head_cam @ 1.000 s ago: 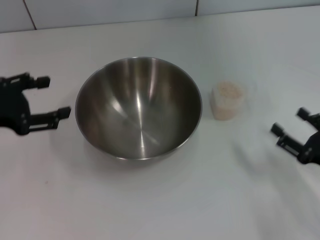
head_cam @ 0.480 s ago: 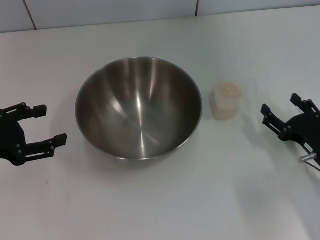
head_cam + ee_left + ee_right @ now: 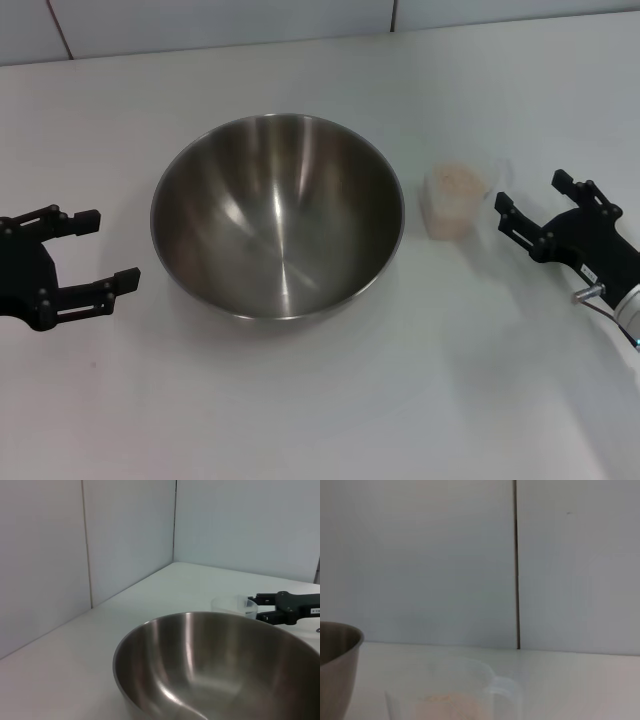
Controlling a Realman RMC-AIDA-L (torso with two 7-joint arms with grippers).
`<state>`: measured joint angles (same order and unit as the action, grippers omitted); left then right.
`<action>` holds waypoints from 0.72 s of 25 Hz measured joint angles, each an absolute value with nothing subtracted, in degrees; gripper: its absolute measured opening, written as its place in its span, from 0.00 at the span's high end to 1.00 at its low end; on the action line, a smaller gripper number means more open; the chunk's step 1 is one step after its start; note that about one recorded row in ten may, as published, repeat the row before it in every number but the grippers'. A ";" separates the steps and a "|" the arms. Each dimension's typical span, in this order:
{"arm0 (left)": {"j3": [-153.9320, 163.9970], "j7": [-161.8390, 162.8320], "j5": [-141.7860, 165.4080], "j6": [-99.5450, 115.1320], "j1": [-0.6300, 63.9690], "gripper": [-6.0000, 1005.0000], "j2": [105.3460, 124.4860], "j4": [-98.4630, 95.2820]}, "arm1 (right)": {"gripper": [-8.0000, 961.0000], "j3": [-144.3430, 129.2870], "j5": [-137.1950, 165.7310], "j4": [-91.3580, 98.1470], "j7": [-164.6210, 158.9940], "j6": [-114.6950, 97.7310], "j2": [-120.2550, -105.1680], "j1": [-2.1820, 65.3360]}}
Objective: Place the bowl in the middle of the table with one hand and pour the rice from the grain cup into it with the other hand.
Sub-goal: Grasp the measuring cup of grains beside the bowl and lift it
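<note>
The steel bowl point(image 3: 277, 215) stands upright in the middle of the white table point(image 3: 300, 400), with nothing in it. The clear grain cup point(image 3: 455, 200) stands just right of the bowl, and the pale rice point(image 3: 456, 181) fills most of it. My right gripper point(image 3: 528, 195) is open, just right of the cup, with its fingers pointing at the cup and not touching it. My left gripper point(image 3: 110, 250) is open and empty, a short way left of the bowl. The left wrist view shows the bowl point(image 3: 215, 665), the cup point(image 3: 234, 605) and the right gripper point(image 3: 270, 607). The right wrist view shows the cup point(image 3: 455, 700) close up.
A pale tiled wall point(image 3: 200, 20) runs along the table's far edge. Bare tabletop lies in front of the bowl and between the arms. The bowl's rim point(image 3: 335, 645) shows beside the cup in the right wrist view.
My right gripper has moved in from the right edge toward the cup. My left gripper has drawn back from the bowl and lower in the view. Bowl and cup have not moved.
</note>
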<state>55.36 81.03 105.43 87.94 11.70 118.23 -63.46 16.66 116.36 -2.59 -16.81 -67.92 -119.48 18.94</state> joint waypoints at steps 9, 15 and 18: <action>55.47 81.03 105.53 87.98 11.70 0.17 118.21 -63.46 | 0.23 16.88 116.36 -2.64 -16.78 -66.17 -119.44 20.71; 55.62 81.03 105.64 87.98 11.68 0.17 118.21 -63.45 | 0.23 17.22 116.18 -2.52 -16.78 -65.11 -119.44 21.77; 55.69 81.03 105.66 87.98 11.69 0.17 118.20 -63.31 | 0.23 17.28 116.18 -2.33 -16.78 -64.74 -119.44 22.29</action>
